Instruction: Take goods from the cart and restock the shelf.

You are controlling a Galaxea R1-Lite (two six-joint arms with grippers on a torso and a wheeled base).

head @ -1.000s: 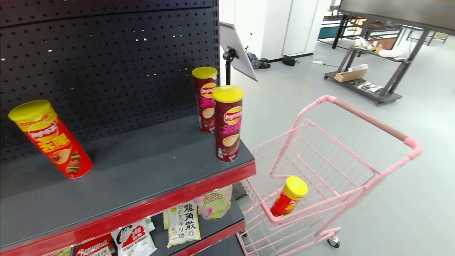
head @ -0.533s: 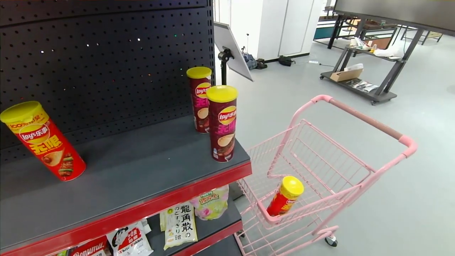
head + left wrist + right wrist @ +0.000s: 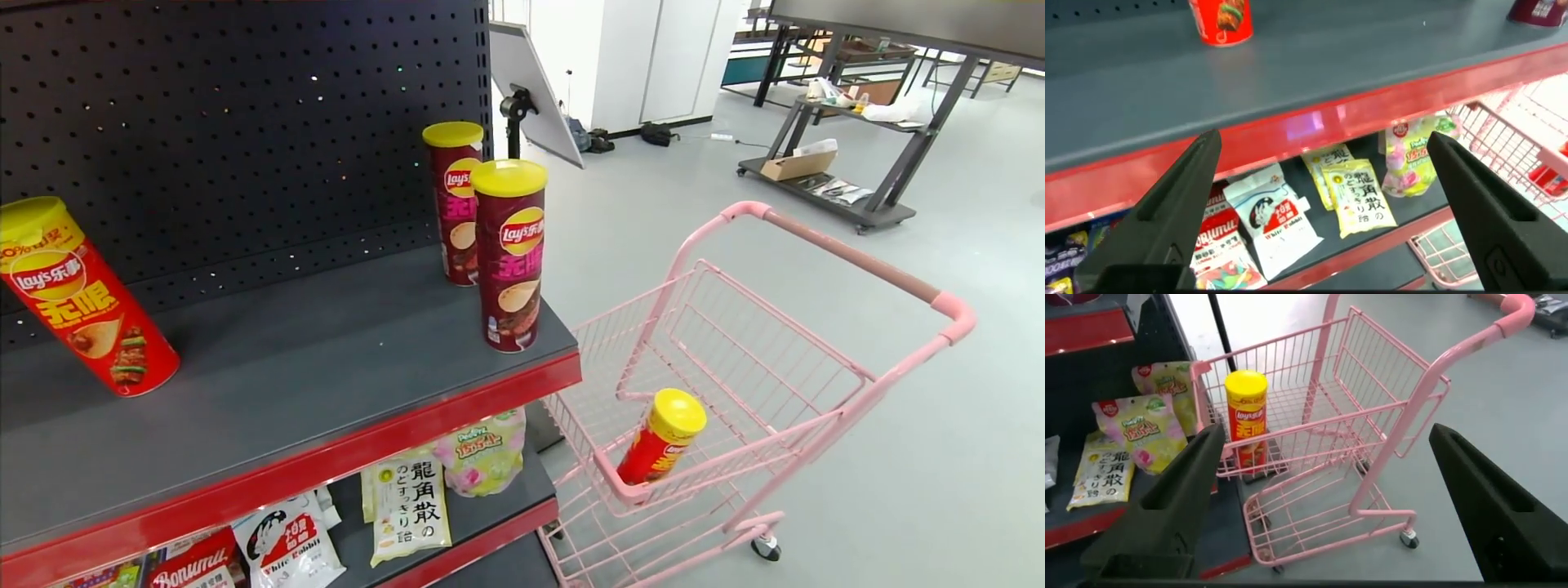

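Note:
A red chips can with a yellow lid point(image 3: 663, 437) leans in the upper basket of the pink cart point(image 3: 849, 257), right of the shelf. The grey shelf board point(image 3: 310, 359) with its red front edge carries a tilted red can point(image 3: 82, 298) at the left and two upright maroon cans point(image 3: 455, 200) point(image 3: 510, 253) at its right end. My left gripper point(image 3: 1323, 220) is open, low in front of the shelf's red edge point(image 3: 1290, 126). My right gripper point(image 3: 1331, 510) is open above the floor, short of the cart point(image 3: 1512, 307) and its can point(image 3: 1247, 416).
Snack bags point(image 3: 408, 506) lie on the lower shelf; the left wrist view has them point(image 3: 1360, 196) below the red edge. A black pegboard point(image 3: 245, 122) backs the shelf. A stand with a white board point(image 3: 531, 82) and a black trolley point(image 3: 824, 180) stand farther off. Open floor lies right of the cart.
The head camera has shifted, so the whole picture sits a little differently. The cans and the cart have not moved among themselves.

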